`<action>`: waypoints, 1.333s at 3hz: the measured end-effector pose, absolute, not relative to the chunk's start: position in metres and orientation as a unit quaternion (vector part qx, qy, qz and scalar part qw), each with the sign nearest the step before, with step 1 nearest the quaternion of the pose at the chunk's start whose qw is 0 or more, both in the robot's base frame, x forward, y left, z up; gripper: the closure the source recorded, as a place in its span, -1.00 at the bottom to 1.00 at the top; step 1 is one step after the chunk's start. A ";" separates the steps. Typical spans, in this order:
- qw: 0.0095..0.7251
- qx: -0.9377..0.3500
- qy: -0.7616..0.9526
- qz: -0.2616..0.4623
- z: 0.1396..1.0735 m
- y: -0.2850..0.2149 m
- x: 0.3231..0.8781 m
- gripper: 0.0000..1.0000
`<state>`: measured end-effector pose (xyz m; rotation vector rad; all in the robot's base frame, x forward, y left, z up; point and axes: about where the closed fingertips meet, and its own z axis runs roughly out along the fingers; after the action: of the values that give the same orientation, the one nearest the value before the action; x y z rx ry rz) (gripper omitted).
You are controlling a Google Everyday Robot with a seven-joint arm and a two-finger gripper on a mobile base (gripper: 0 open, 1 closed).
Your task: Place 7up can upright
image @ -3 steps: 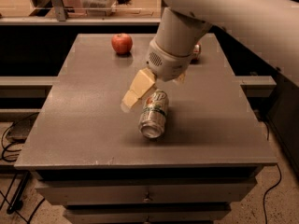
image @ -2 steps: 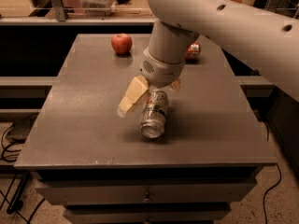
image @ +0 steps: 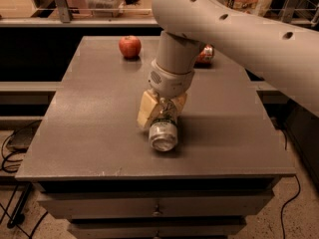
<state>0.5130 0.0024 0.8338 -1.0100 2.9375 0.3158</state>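
Note:
The 7up can [image: 163, 133] lies on its side near the middle front of the grey table [image: 79, 128], with its silver end facing the camera. My gripper [image: 160, 114] reaches down from the big white arm and straddles the far half of the can. One yellowish finger [image: 147, 108] is at the can's left side, and the other shows on its right side. The fingers are closing around the can, which still rests on the table top.
A red apple [image: 129, 46] sits at the back left of the table. A red-orange can [image: 205, 55] lies at the back right, partly hidden by the arm. The table's front edge is just in front of the 7up can, with drawers below.
The gripper has dropped lower over the can. Its left finger, which stuck out wide to the left, has swung in toward the can's side. The can has shifted slightly toward the camera.

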 end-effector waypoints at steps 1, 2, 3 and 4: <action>0.030 -0.334 0.937 0.097 0.850 0.003 0.514 0.25; 0.075 -0.367 0.921 0.109 0.880 0.007 0.511 0.69; 0.144 -0.411 0.887 0.154 0.909 0.013 0.504 1.00; 0.235 -0.438 0.847 0.191 0.935 0.018 0.501 1.00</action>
<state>0.5012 0.0176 0.9348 -1.2025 2.3237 0.5229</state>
